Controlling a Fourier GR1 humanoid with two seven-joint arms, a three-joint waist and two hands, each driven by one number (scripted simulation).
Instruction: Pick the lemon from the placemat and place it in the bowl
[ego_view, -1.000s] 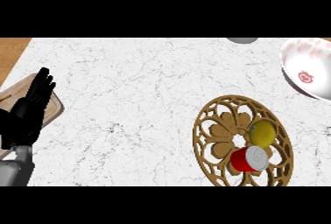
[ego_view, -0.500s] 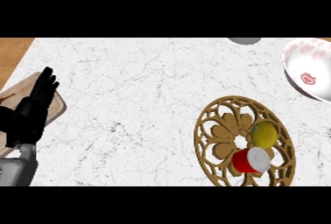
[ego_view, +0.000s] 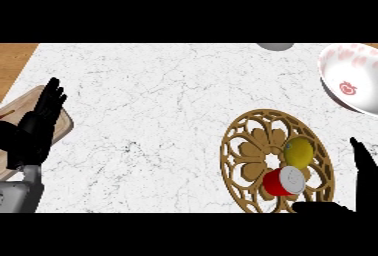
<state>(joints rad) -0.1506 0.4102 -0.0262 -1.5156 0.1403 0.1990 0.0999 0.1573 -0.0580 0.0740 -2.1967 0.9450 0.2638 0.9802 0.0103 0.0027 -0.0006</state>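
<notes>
A yellow lemon lies on the right half of a round wooden cut-out placemat at the lower right of the counter. A red can with a white lid lies just below the lemon on the same mat. The white bowl with red markings sits at the upper right edge, partly cut off. My right hand enters at the lower right corner, fingers straight and thumb spread, just right of the placemat and apart from the lemon. My left hand rests open at the left edge, fingers up.
A wooden board or tray lies under my left hand at the left edge. A grey round object peeks in at the top edge. The counter top is white marble, with a wooden strip at the far left.
My right hand has come into view at the lower right corner, beside the placemat. The view has barely shifted, and the left hand sits about where it was.
</notes>
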